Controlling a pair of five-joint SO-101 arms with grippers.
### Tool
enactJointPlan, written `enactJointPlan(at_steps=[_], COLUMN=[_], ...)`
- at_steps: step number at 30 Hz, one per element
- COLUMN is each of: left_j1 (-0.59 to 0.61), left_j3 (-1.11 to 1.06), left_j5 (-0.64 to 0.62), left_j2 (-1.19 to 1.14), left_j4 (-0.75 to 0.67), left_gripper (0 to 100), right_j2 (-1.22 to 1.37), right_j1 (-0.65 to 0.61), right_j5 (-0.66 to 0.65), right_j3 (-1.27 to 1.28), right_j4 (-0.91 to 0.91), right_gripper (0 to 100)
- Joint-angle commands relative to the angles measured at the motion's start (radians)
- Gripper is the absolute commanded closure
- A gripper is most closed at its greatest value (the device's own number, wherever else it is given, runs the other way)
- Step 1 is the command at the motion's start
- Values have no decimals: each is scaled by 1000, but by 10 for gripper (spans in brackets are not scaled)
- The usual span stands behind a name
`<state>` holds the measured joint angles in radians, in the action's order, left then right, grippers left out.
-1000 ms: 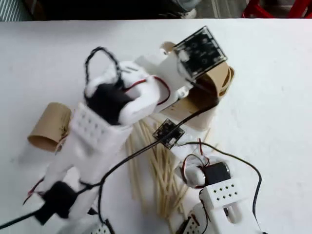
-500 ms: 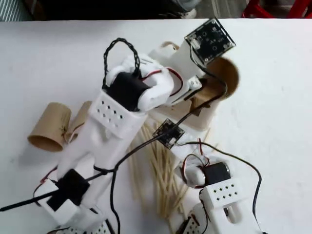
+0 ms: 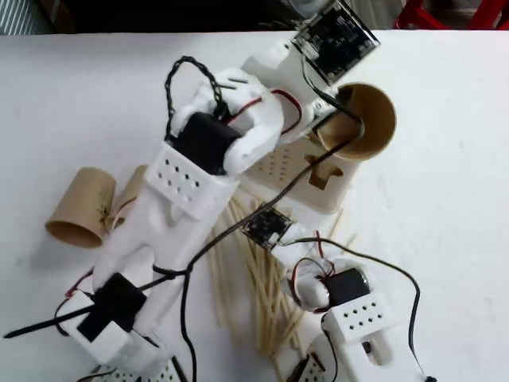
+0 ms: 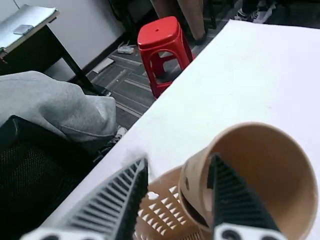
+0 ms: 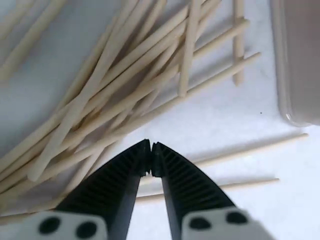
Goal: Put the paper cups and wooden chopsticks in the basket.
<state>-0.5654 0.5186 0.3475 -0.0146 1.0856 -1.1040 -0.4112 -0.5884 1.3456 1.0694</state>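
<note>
left end effector (image 4: 178, 161) released; brown paper cup (image 4: 260, 170) leaning on one finger over edge of pale perforated plastic basket (image 4: 160, 212). risk: off-centre cup tipping onto white tabletop (image 3: 445, 223). right end effector (image 5: 151, 146) clenched empty over wooden chopsticks (image 5: 115, 100).

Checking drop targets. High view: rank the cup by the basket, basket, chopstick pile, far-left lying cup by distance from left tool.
1. cup by the basket: right at the left tool.
2. basket: just beside that cup.
3. chopstick pile: toward the arm bases.
4. far-left lying cup: far left.

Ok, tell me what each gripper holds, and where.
Left gripper open, one finger inside the paper cup rim, unclamped; right gripper shut, empty.
</note>
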Motion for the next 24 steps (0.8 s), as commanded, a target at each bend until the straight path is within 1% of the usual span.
enactJointPlan(at_steps=[1,4,15,16,21,24], left_j1=[56,62,58,58,62,91], left_j3=[40,43,48,57,117,147], left_j5=[-15,-41,-43,-43,-31,60], left_j2=[-18,-33,-27,-16,70,133], left_j4=[-55,-60,-68,-52,135,261], left_gripper=[797,797,797,797,797,797], right_j2=[-10,-10,-10,-10,-10,-10], right_j1=[-5,-5,-5,-5,-4,-5], right_j5=[-2,-2,-2,-2,-2,-2], right_j3=[-5,-5,-5,-5,-5,-5], right_j4=[-13,-13,-13,-13,-13,-13], right_gripper=[978,978,978,978,978,978])
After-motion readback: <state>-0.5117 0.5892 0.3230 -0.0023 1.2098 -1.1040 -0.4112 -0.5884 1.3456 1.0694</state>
